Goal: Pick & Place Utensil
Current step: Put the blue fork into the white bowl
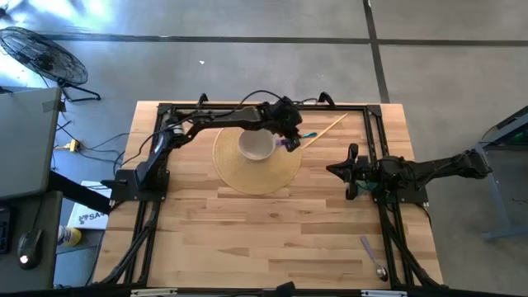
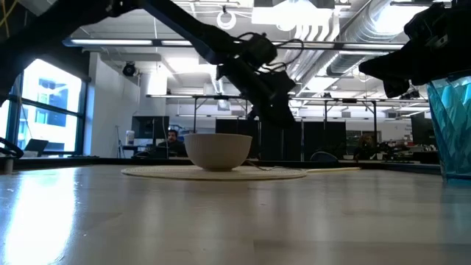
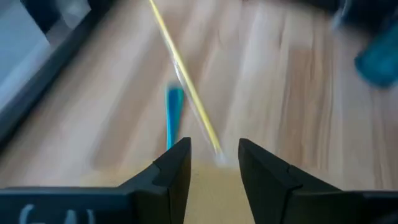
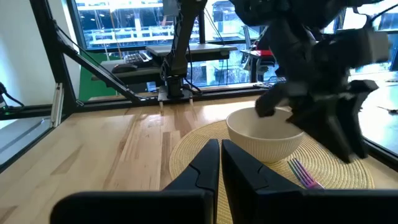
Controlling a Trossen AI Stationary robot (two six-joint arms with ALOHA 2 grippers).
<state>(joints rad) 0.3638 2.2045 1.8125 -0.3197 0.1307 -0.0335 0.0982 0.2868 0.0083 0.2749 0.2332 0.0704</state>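
A cream bowl [image 1: 256, 145] stands on a round woven mat [image 1: 247, 177]. A purple-headed fork [image 4: 305, 174] with a blue handle lies on the mat beside the bowl. Just off the mat's far-right edge lie the end of the fork's handle and a thin yellow wooden stick [image 3: 186, 81], both flat on the table. My left gripper [image 3: 214, 149] is open and hovers above that mat edge [image 1: 290, 136], pointing at the blue handle and the stick and touching neither. My right gripper [image 4: 221, 162] is shut and waits at the table's right side [image 1: 351, 171].
A purple-handled spoon [image 1: 373, 257] lies near the table's near right corner. A teal ribbed glass [image 2: 452, 125] stands close to the low camera. A dark frame [image 1: 371, 124] runs along the table's far and side edges. Bare wood lies near the front.
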